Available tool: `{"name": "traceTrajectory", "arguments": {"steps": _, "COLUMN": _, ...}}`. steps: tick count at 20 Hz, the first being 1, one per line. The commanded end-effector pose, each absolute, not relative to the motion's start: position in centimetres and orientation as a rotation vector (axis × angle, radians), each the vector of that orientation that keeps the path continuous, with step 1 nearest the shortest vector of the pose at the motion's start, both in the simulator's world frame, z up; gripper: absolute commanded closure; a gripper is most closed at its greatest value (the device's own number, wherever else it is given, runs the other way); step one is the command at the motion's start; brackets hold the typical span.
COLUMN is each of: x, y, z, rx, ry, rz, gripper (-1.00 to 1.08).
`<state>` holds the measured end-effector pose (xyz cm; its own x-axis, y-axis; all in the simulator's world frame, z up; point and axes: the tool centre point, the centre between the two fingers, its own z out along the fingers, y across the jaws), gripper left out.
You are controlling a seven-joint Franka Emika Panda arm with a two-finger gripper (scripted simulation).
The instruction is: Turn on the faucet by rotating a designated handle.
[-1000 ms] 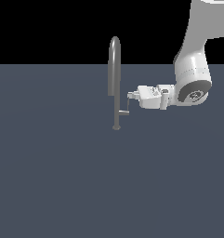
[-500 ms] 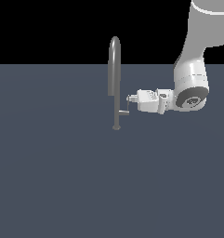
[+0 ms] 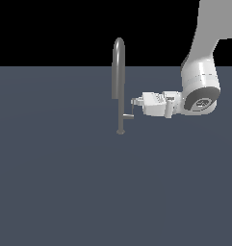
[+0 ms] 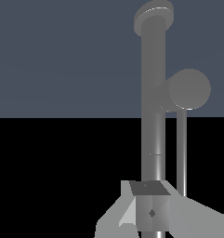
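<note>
grey gooseneck faucet (image 3: 118,77) stands upright on the flat dark floor (image 3: 64,192) near scene centre, no containers in sight. its small l-shaped handle (image 3: 129,115) juts off the stem at about 3 o'clock, low down near the base. the gripper (image 3: 134,102) reaches in sideways from 3 o'clock, fingertips just above the handle's rod; can't tell whether the jaws are spread or pressed together.

Grey gooseneck faucet (image 3: 118,81) stands upright; thin L-shaped handle (image 3: 129,113) beside stem
</note>
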<state>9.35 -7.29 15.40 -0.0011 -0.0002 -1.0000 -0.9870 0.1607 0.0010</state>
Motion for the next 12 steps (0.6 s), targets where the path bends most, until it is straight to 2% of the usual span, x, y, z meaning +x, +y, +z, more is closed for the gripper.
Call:
{"name": "traceTrajectory", "arguments": {"steps": 1, "x": 8.8, "y": -7.2, "z": 15.6, "rx": -1.089, "ry": 1.282, "rz": 1.09, "gripper": 1.08}}
{"name": "traceTrajectory", "arguments": {"steps": 12, "x": 6.7, "y": -6.9, "z": 15.5, "rx": -1.088, "ry": 1.284, "rz": 1.087, "gripper": 1.08}}
